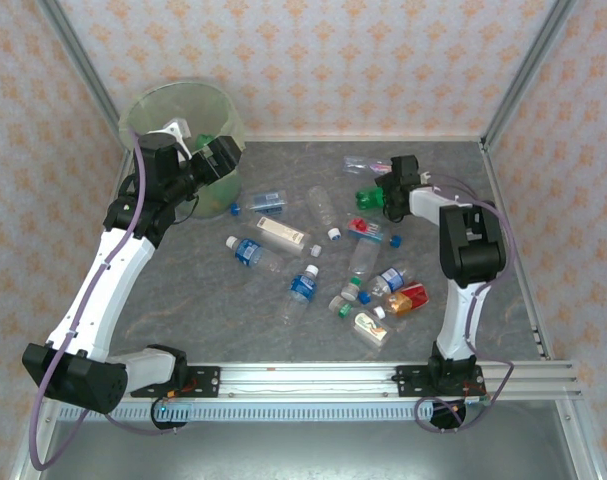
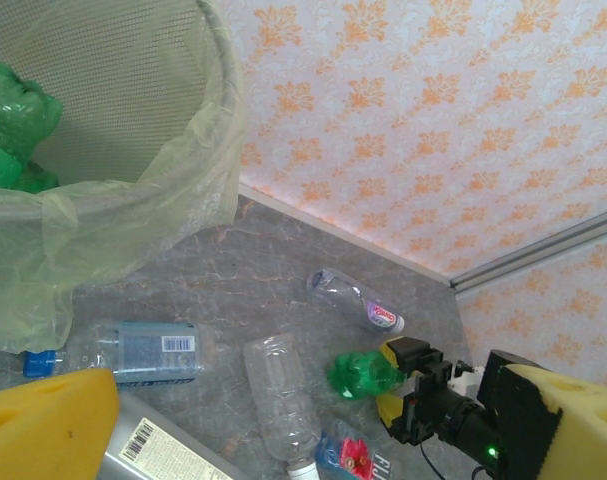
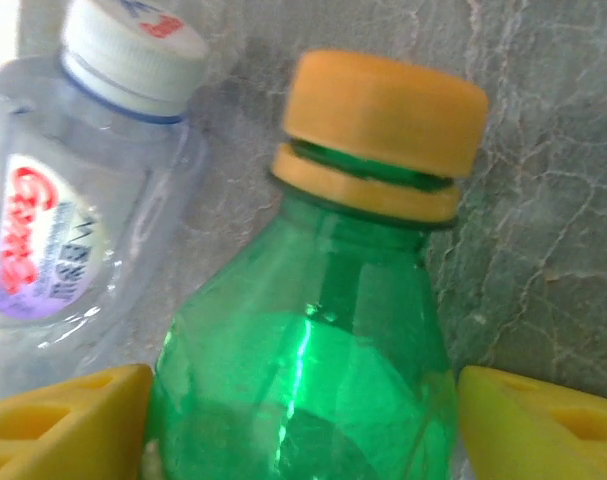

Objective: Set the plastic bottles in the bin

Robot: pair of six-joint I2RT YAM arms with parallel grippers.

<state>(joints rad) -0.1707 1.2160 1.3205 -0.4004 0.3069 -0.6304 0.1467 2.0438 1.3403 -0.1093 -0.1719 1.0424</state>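
While one green bottle (image 2: 13, 120) lies inside the bin (image 1: 148, 105) at upper left, most bottles (image 1: 303, 285) are not yet binned and lie across the table (image 1: 183, 300). My left tool (image 1: 223, 158) hangs released and empty beside the bin rim. My right tool (image 1: 388, 195), upper right, straddles an orange-capped green bottle (image 3: 303, 330); clamped or not, I cannot tell.

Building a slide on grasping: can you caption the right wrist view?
Green bottle, orange cap, between the yellow fingers of the right gripper; a clear white-capped bottle lies beside it on grey table.
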